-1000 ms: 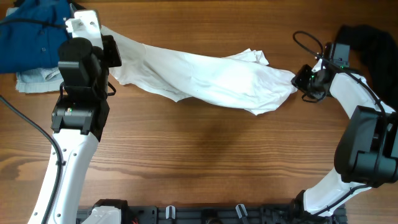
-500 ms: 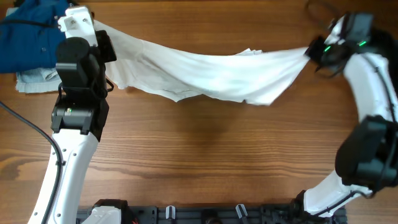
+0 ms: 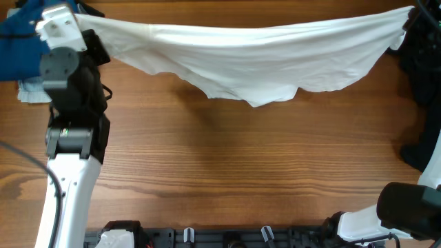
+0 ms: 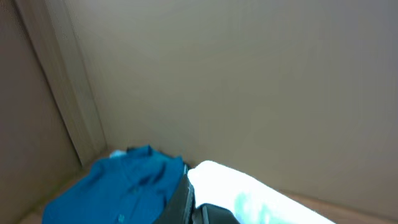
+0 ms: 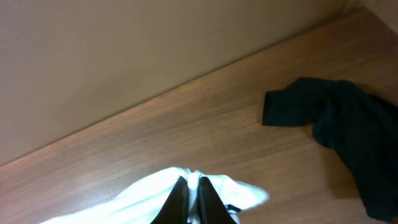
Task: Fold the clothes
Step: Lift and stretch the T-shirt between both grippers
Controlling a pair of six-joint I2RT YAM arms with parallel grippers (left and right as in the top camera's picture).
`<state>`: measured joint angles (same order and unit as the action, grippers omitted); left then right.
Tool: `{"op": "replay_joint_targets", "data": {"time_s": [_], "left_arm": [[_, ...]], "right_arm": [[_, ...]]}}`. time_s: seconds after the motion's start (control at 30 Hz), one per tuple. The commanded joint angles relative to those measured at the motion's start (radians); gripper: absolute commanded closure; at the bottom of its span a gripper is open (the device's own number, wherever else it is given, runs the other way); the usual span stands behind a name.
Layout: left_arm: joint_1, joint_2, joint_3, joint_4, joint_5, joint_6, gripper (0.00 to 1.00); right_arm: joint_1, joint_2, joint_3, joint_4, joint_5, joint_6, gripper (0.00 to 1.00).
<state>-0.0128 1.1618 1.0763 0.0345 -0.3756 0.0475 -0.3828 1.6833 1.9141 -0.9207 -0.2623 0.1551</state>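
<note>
We hold the white garment (image 3: pixel 262 58) stretched wide across the far side of the table (image 3: pixel 227 165), one end in each gripper. Its upper edge runs nearly straight from the far left to the far right corner. The lower edge sags unevenly and dips lowest a little right of the middle. We cannot tell whether that low hem touches the wood.

The left gripper (image 3: pixel 84 29) sits at the far left end of the cloth. From the left wrist camera two dark fingers show, with white fabric bunched against their right side. The cloth pulls taut from there, so we take the fingers to be pinching it.

The right gripper (image 5: pixel 193 198) is at the far right corner, raised above the table. Its two black fingers are pressed close together with a fold of the white fabric clamped between them.

A heap of blue clothes (image 3: pixel 17 52) lies at the far left, just beside the left arm. A pale cloth (image 3: pixel 31 89) pokes out beneath it on the near side. A dark garment (image 5: pixel 339 127) lies crumpled on the wood at the right edge, apart from the white one.
</note>
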Motion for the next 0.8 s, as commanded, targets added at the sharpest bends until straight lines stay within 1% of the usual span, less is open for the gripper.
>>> {"op": "replay_joint_targets", "data": {"time_s": [0.0, 0.2, 0.33, 0.43, 0.57, 0.67, 0.77], "left_arm": [[0.011, -0.111, 0.005, 0.019, -0.034, -0.003, 0.96], [0.003, -0.256, 0.005, 0.012, -0.034, -0.003, 0.96], [-0.029, -0.372, 0.005, -0.037, -0.034, -0.003, 0.96], [-0.040, -0.414, 0.005, -0.092, -0.034, -0.003, 0.96], [-0.040, -0.398, 0.005, -0.185, -0.035, -0.003, 0.96], [-0.040, -0.320, 0.005, -0.232, -0.034, -0.003, 0.96], [-0.040, -0.219, 0.005, -0.233, -0.034, -0.003, 0.96]], "right_arm": [[-0.035, -0.088, 0.032, -0.014, -0.032, -0.023, 0.96], [-0.036, -0.196, 0.032, -0.062, -0.032, -0.025, 0.96], [-0.036, -0.262, 0.032, -0.133, -0.031, -0.031, 0.96], [-0.036, -0.278, 0.032, -0.174, -0.031, -0.050, 0.96], [-0.035, -0.249, 0.028, -0.192, -0.032, -0.065, 0.96], [-0.035, -0.161, 0.028, -0.189, -0.051, -0.097, 0.96], [-0.013, -0.047, 0.028, -0.165, -0.084, -0.111, 0.96]]}}
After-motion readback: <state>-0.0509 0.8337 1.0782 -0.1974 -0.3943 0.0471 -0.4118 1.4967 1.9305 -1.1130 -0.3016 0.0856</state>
